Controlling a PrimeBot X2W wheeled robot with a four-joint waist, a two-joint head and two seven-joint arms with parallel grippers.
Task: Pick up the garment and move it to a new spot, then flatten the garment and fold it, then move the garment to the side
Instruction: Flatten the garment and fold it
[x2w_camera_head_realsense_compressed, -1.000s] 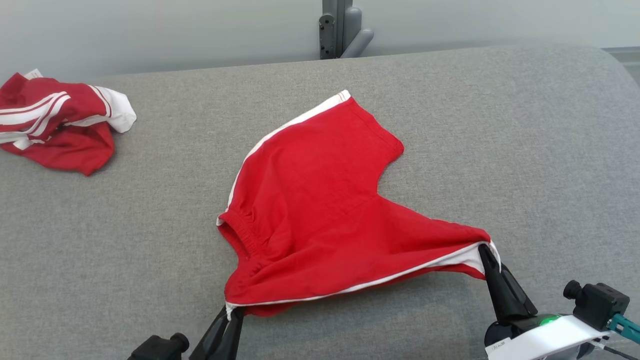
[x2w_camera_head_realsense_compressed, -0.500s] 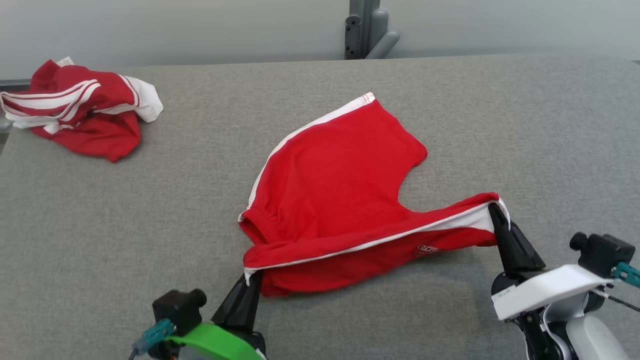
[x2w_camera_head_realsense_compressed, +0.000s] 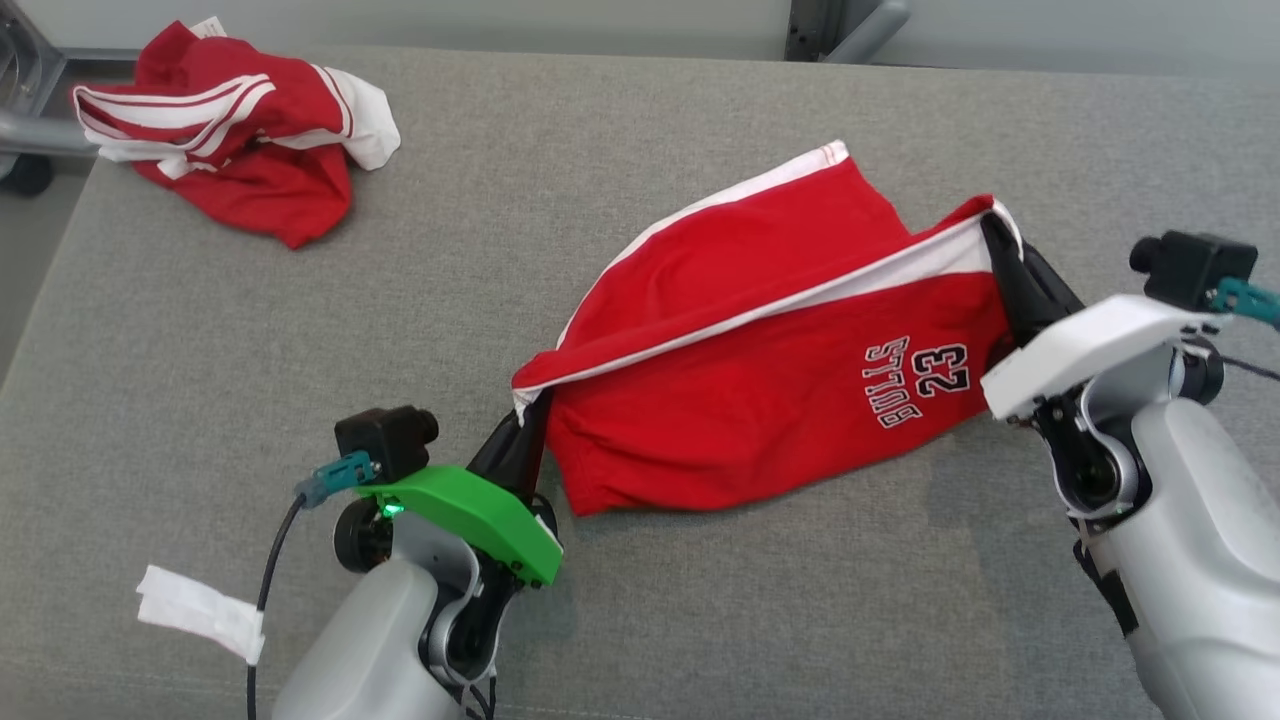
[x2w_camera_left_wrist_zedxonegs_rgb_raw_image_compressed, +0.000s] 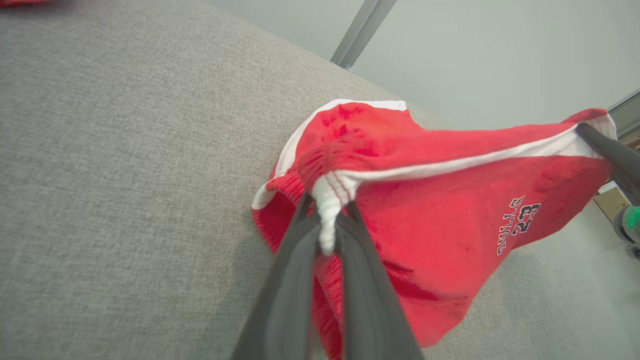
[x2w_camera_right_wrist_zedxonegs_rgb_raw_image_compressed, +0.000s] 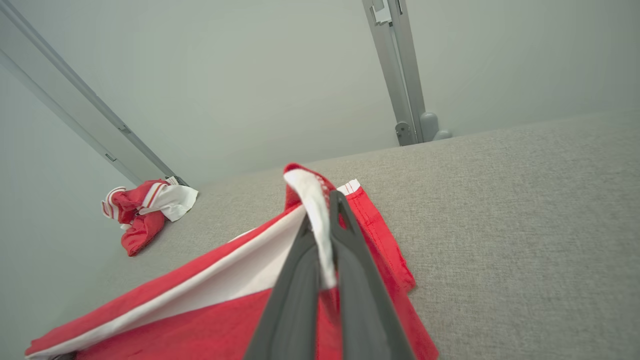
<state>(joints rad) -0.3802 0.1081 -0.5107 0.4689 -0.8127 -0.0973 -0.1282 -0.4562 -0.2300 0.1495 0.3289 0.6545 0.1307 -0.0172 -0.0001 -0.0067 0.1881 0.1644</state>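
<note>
The garment (x2w_camera_head_realsense_compressed: 760, 400), red shorts with white side stripes and a sideways "BULLS 23" print, is at the middle of the grey tabletop (x2w_camera_head_realsense_compressed: 700, 620). Its striped edge is stretched taut between the grippers and its far leg lies on the surface. The left gripper (x2w_camera_head_realsense_compressed: 528, 425) has its jaws closed on the white corner by the ribbed waistband, and the right gripper (x2w_camera_head_realsense_compressed: 1003, 245) jaws clamp the opposite striped corner. The raised front panel hides the layer behind. A crumpled red-and-white garment (x2w_camera_head_realsense_compressed: 240, 140) lies well apart, its form unclear.
</note>
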